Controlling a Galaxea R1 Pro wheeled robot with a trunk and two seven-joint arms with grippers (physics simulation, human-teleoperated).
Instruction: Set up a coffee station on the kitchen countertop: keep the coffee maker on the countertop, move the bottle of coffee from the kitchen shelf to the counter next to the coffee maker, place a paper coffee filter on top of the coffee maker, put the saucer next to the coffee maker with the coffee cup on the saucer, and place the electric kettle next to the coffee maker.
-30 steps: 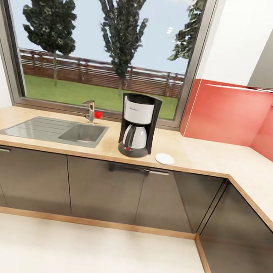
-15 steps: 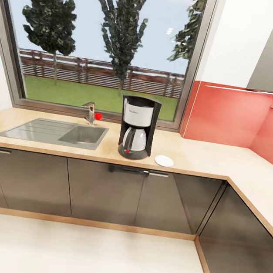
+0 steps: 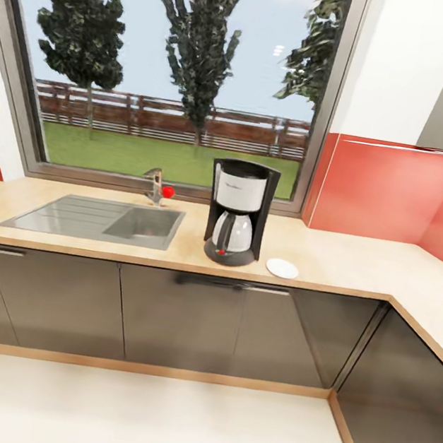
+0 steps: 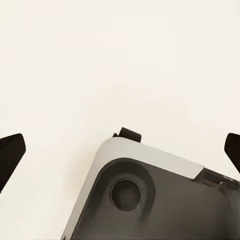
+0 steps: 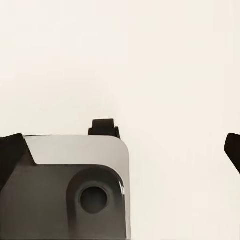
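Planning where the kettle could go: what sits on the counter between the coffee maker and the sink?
In the head view, just bare countertop lies between the coffee maker and the sink.

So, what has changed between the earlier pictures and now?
The whole head view has shifted, so the camera moved, not the things. The coffee maker and the saucer lie a little more to the right and lower in the picture, still side by side on the countertop. The sink keeps its place too. Nothing was taken or let go.
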